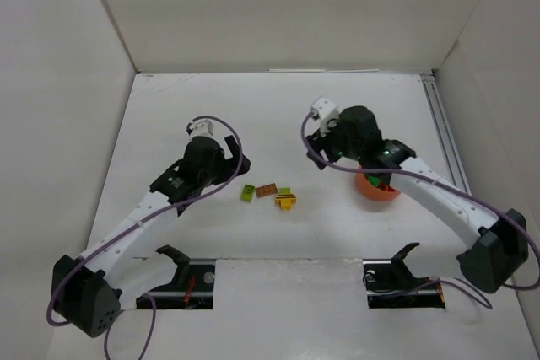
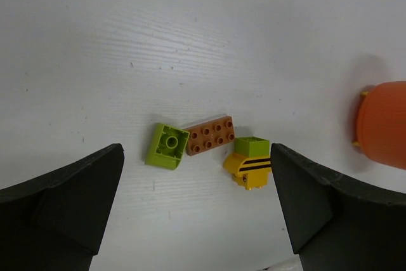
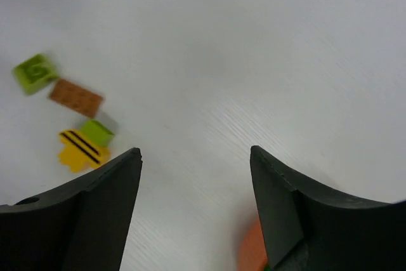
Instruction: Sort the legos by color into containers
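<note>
White table (image 1: 278, 115): lime brick (image 2: 167, 146), brown plate (image 2: 210, 136), yellow piece (image 2: 248, 172) beneath left gripper (image 2: 195, 176), wide, empty; right gripper (image 3: 195, 157) wide, empty, near orange bowl (image 1: 375, 190); next, likely: lower, pinch one.

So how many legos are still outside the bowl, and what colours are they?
Lime legos: 2
Orange-brown lego: 1
Yellow lego with black stripes: 1
Total outside the bowl: 4
What lies inside the bowl is mostly hidden by the arm, so it is not counted.
</note>
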